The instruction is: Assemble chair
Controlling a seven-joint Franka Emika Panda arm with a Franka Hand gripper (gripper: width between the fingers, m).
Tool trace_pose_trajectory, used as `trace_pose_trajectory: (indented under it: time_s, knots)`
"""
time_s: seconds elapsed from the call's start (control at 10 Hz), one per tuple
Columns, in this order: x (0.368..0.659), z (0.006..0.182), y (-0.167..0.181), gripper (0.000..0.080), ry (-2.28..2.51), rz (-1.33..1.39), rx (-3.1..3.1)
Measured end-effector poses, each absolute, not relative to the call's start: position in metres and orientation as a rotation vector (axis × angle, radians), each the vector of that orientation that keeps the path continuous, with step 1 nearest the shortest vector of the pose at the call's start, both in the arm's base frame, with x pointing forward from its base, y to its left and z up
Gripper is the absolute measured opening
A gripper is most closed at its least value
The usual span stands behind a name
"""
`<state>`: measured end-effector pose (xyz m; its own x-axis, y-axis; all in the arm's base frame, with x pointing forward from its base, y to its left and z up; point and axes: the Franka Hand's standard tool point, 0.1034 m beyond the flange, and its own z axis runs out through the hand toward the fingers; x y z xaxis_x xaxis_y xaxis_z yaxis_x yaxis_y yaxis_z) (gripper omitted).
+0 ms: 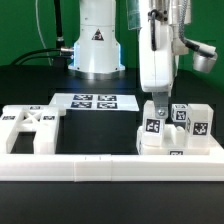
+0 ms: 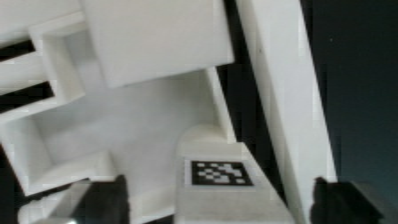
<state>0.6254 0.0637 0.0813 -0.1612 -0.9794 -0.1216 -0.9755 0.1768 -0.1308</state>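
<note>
The marker board [image 1: 95,102] lay flat on the black table [image 1: 100,135] and the long border rail [image 1: 100,168] ran across the foreground. The chair's white, tag-bearing parts sat just behind the rail: the X-braced panel [image 1: 30,130] flat at the exterior view's left, the blocks and legs [image 1: 188,125] clustered upright at its right. The gripper [image 1: 158,112] hung over that cluster, jaws apart either side of a tagged part [image 2: 222,172], unclamped.

White X-braced panel [image 1: 30,130] and white blocks [image 1: 186,128] — each bears small black-and-white square tags [image 1: 153,126]. The table [image 1: 100,135] is black. The border rail [image 1: 110,168] is plain white, the marker board [image 1: 95,101] white with black-patterned squares. The arm [image 1: 95,55] is white — a dark triangle on its base.
</note>
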Motion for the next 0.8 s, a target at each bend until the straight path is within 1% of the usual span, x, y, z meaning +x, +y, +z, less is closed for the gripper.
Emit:
trace_pose_trajectory:
  time_s: [0.1, 0.2, 0.3, 0.7, 0.8]
  knots:
    - [0.6250, 0.0829, 0.0635, 0.0623, 2.205, -0.034, -1.984]
    - [0.6260, 0.0853, 0.0632, 0.0641, 2.095, -0.050, -2.098]
    - [0.6278, 0.0879, 0.0618, 0.0647, 1.955, -0.081, -2.222]
    - [0.6272, 0.0863, 0.0614, 0.0649, 1.607, -0.120, -2.501]
    - [0.6262, 0.0857, 0.0611, 0.0649, 1.377, -0.134, -2.651]
